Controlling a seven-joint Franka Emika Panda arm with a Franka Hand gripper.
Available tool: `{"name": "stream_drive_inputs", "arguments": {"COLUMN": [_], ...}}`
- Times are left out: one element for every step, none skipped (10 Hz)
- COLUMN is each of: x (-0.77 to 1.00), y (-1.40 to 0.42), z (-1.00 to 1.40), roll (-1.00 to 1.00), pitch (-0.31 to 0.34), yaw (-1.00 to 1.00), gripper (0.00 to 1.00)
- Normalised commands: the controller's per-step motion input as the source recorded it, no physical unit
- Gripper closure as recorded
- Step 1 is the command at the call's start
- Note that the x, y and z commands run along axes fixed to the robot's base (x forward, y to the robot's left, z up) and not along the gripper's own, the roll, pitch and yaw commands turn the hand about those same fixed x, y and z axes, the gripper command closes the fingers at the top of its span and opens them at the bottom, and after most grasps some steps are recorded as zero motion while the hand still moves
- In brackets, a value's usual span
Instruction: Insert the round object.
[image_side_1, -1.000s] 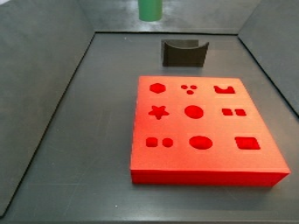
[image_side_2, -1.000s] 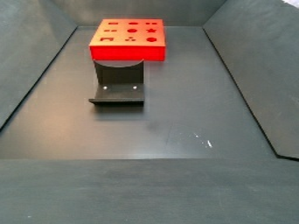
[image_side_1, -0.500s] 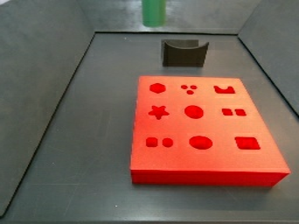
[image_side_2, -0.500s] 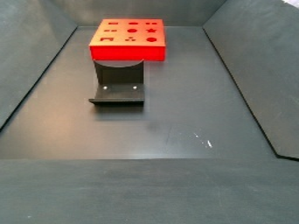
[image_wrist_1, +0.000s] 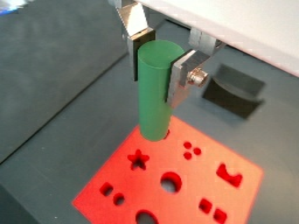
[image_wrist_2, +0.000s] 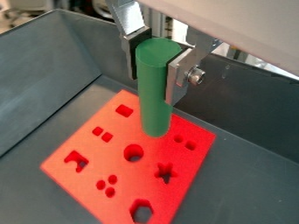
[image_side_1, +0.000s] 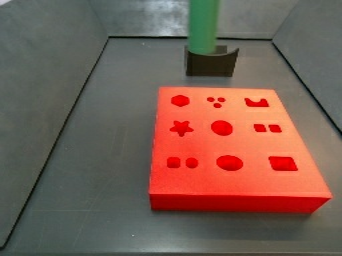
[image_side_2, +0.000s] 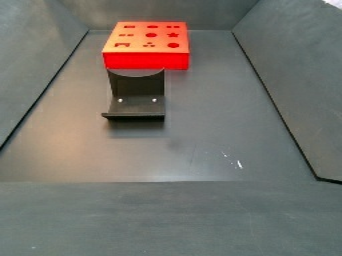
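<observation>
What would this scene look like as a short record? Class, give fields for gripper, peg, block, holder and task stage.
gripper: above the block, fingers shut on the peg
peg: green, upright, held by its upper part; lower end hangs clear of the block
block: red, flat on the floor, top has cut-out shapes including round holes
holder: dark, beyond the block, apart from it
task stage: peg not yet inserted

Gripper (image_wrist_1: 162, 59): flat silver fingers (image_wrist_2: 180, 72), dark pads, side screw.

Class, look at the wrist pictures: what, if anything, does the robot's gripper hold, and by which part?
The gripper, above the red block, holds the long green cylindrical peg upright, its silver fingers clamped on the peg's upper end.
</observation>
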Motion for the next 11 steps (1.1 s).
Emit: {"name": "stream_drive_inputs", "arguments": {"x": [0.81,0.68,0.6,0.56,0.6,0.64,0.4,0.22,0.45,0.67,0.45], "y": [-0.01,0.03,0.02,0.01,0.0,-0.28,-0.25,-0.2,-0.18,-0.14,-0.16], "z": [-0.25,-0.15,-0.17,-0.18,-0.17,-0.13,-0.32,-0.55,-0.58,-0.46,-0.34], "roll": [0.15,0.14,0.14,0.13,0.2,0.27,0.06,0.01,0.09,0.25,0.37], "pitch": [0.081,0.079,0.064,0.056,0.053,0.106,0.0,0.0,0.027,0.113,0.263], "yaw": [0.2,0.51,0.57,0.6,0.52,0.22,-0.08,-0.12,-0.1,-0.04,-0.15], "gripper": [1.0,1.0,1.0,1.0,1.0,1.0,1.0,1.0,1.0,1.0,1.0]}}
